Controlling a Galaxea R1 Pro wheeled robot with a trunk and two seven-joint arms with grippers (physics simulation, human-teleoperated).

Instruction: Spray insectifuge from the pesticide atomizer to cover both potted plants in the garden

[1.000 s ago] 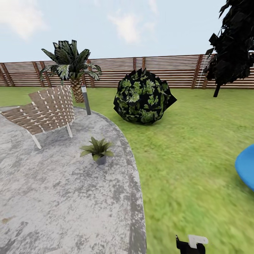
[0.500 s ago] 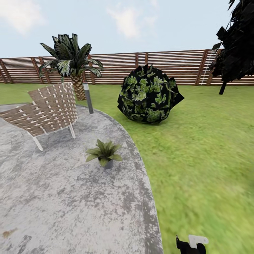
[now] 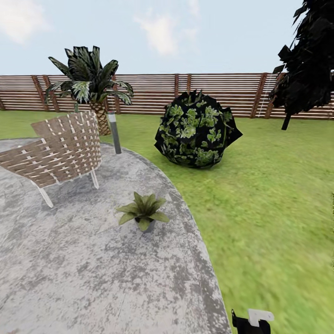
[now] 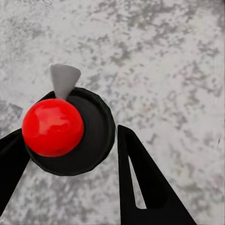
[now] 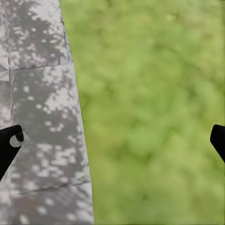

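One potted plant (image 3: 143, 212), a low green rosette in a small grey pot, stands on the grey paved patio (image 3: 83, 273) near its curved edge by the grass. In the left wrist view the pesticide atomizer (image 4: 91, 140) is a dark rounded bottle with a shiny red ball and a grey cone nozzle. My left gripper (image 4: 70, 136) is shut on it, a black finger on each side, above the paving. My right gripper (image 5: 116, 136) is open and holds nothing, over the border of paving and grass. Its white-tipped end (image 3: 251, 322) shows at the head view's bottom edge.
A woven brown chair (image 3: 60, 148) stands on the patio left of the plant. Behind it are a grey bollard (image 3: 114, 132) and a palm (image 3: 88, 83). A big round dark bush (image 3: 195, 130) sits on the lawn, a dark tree (image 3: 306, 60) at far right, a wooden fence (image 3: 148, 93) behind.
The whole head view has shifted, so the camera moved. The potted plant now sits lower and further right in the picture, and a blue shape at the right edge has left the view.
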